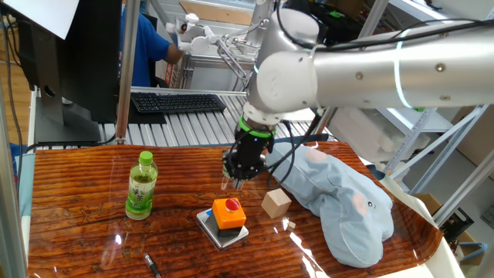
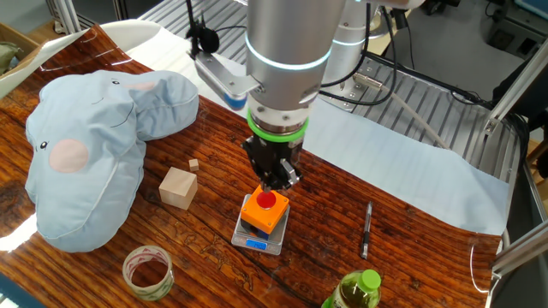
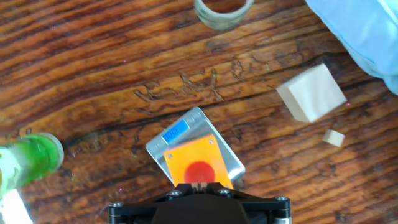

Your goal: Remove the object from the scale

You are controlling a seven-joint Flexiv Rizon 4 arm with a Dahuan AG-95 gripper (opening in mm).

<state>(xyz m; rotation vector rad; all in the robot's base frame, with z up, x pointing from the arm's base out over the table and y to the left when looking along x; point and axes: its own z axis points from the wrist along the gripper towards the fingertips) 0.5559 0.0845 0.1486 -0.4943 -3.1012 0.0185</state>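
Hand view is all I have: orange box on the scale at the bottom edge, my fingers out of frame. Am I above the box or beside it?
Observer: Above. The gripper hangs just over the orange box's red button.
Operator: Touching it?
Observer: No; there is a clear gap.
Operator: Anything close on the sides?
Observer: A wooden cube stands apart from the scale, toward the blue plush.
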